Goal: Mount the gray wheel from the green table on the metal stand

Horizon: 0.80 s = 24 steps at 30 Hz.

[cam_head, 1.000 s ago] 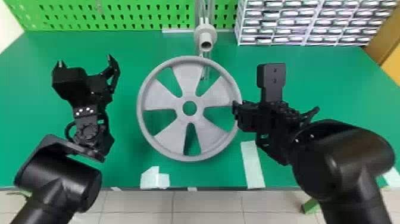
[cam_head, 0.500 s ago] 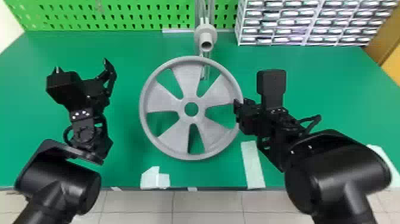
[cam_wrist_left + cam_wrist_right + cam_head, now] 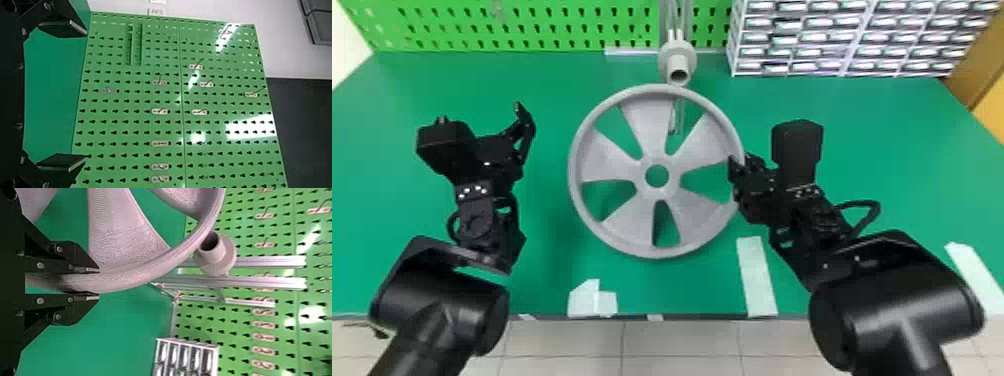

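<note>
The metal stand [image 3: 270,282] serves as the reference position; its gray tubular hub [image 3: 677,62] points toward the robot. The gray wheel [image 3: 648,125] is located on the robot's side of the metal stand, with its spoked face visible to the head view and its center slightly left of the stand. The right gripper [image 3: 742,160] is on the near side of the stand and to its right. In the right wrist view, both fingers of the right gripper [image 3: 99,284] are clamped on the wheel's rim, one on each side. The left gripper [image 3: 479,112] is well to the left of the stand, on the near side, and is unloaded; in the left wrist view, its fingers are spread wide. Relative to the frame half a second earlier, the wheel and right gripper are displaced toward the stand and slightly to the right. In the head view, the previous visible gap between the far rim and the hub is closed; contact between the two cannot be confirmed. The left gripper is displaced slightly to the right. The green pegboard [image 3: 532,25] is behind the stand, and the drawer rack [image 3: 842,37] is to the right of the stand. The green table [image 3: 407,200] extends on both sides of the stand. Whether the wheel touches the table cannot be determined.
</note>
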Each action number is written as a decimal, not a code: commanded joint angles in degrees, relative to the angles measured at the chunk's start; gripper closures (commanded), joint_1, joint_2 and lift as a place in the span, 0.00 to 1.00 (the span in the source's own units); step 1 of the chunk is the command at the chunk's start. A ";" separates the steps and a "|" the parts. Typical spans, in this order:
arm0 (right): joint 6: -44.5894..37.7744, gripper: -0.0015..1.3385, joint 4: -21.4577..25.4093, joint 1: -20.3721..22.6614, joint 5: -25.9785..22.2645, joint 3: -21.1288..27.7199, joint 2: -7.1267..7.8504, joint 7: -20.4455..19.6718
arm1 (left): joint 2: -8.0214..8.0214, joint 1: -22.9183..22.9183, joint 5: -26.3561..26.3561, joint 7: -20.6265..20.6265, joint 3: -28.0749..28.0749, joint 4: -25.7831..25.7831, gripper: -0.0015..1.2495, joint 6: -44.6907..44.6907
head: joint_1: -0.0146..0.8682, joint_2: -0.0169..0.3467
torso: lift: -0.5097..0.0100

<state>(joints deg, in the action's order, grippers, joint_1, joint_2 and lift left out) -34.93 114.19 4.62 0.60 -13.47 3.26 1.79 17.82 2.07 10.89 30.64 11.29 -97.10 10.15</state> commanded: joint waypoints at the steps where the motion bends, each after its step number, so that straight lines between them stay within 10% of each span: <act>1: 3.91 0.82 -0.72 0.13 0.81 0.29 0.34 0.93 | -2.00 -0.04 -0.70 -1.90 -1.97 0.77 0.13 0.04 | 1.00 0.19 | 0.79; 24: 21.48 0.82 -5.46 1.62 2.04 2.66 0.25 2.87 | -2.79 0.75 0.80 -3.57 -1.53 0.77 0.13 1.27 | 1.00 0.19 | 0.79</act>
<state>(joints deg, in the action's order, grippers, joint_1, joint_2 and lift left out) -16.56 109.68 6.06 2.53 -11.20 3.60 4.57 15.03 2.67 11.01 27.28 9.71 -96.29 10.95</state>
